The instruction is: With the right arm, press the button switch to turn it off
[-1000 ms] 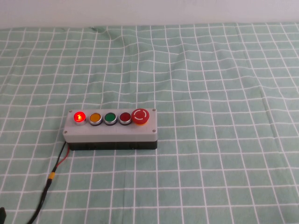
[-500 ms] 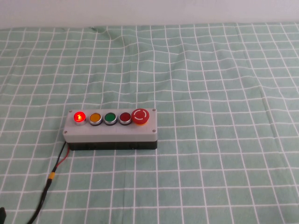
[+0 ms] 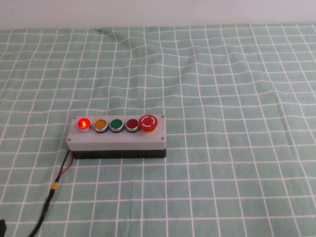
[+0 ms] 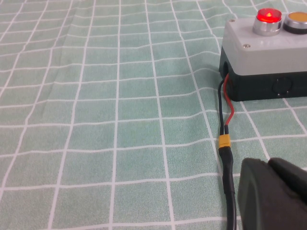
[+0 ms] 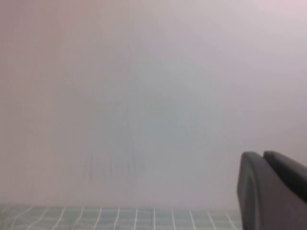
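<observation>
The button switch [image 3: 117, 138] is a grey box on a black base, left of the table's middle in the high view. Its leftmost red button [image 3: 84, 123] is lit; orange, green and dark-red buttons and a red mushroom button [image 3: 148, 122] follow to the right. A black cable [image 3: 49, 197] runs from its left end toward the near edge. Only the tip of my left gripper shows in the high view. My left gripper [image 4: 268, 163] is shut and empty, low beside the cable [image 4: 225, 148], near the box's left end [image 4: 268, 52]. My right gripper [image 5: 263, 154] is shut and empty, facing a pale wall; the switch is out of its view.
A green cloth with a white grid [image 3: 222, 98] covers the table, with soft wrinkles at the back. A pale wall [image 3: 158, 12] stands behind. The dark tip of my left gripper shows at the near left corner.
</observation>
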Action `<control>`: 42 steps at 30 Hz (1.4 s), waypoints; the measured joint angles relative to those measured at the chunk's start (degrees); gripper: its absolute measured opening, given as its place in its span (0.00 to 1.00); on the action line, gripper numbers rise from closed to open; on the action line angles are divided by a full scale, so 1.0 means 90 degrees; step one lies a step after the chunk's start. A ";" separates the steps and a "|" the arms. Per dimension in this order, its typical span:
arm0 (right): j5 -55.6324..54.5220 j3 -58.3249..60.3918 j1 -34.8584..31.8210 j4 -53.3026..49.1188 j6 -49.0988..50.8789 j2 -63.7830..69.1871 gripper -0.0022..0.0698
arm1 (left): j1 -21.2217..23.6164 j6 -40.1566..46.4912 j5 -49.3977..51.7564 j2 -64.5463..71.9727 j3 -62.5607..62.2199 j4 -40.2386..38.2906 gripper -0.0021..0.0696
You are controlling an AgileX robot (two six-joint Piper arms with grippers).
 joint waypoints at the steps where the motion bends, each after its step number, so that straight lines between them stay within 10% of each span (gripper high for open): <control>1: -0.0160 0.0000 0.0000 0.0000 0.0000 0.0000 0.01 | 0.0000 0.0000 0.0000 0.0000 0.0000 0.0000 0.02; 21: -0.3722 -0.0223 0.0000 0.0028 0.0374 -0.0009 0.01 | 0.0000 0.0000 0.0000 0.0000 0.0000 0.0000 0.02; 42: 0.1034 -0.4899 0.0000 -0.0139 0.1667 0.1071 0.01 | 0.0000 0.0000 0.0000 0.0000 0.0000 0.0000 0.02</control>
